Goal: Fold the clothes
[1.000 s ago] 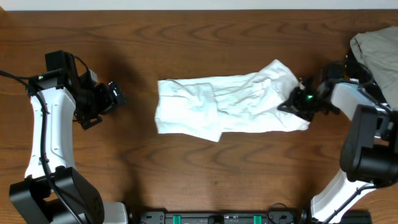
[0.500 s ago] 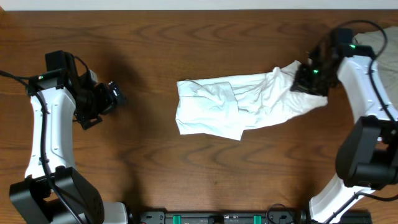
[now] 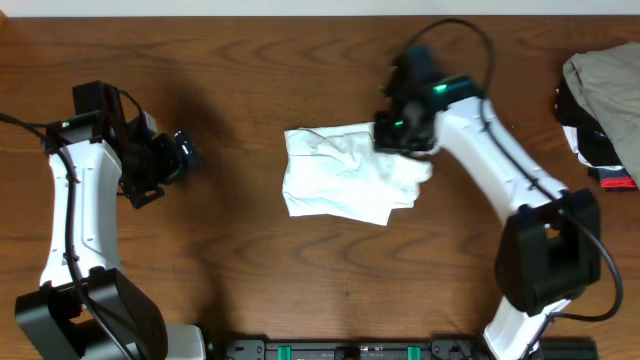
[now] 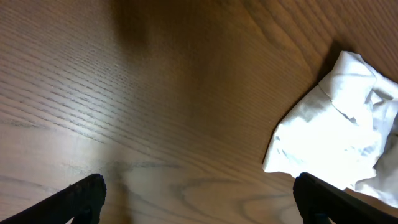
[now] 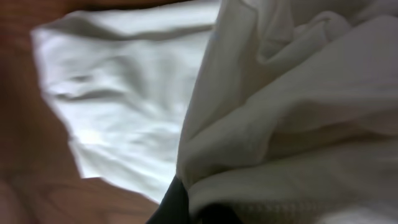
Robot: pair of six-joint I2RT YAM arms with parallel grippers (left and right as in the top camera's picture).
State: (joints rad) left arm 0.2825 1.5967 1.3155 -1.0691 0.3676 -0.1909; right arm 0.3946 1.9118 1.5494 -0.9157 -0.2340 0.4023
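Shirt (image 3: pixel 340 185), white, lies crumpled mid table (image 3: pixel 250 290). Right gripper (image 3: pixel 398 133) is clamped tight on its far right edge, fabric bunched there. Left gripper (image 3: pixel 186 150) well left of it, jaws wide, empty. Clothes heap (image 3: pixel 605 85) at far right corner.

Overhead straight down; wrist views low, close (shared: white T-shirt (image 3: pixel 345 185)).

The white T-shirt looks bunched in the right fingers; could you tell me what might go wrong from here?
The T-shirt is crumpled where the right fingers pinch it, so the fold may land crooked. The left fingers stand open, away from the cloth, so nothing pins the lower layer; it could drag.
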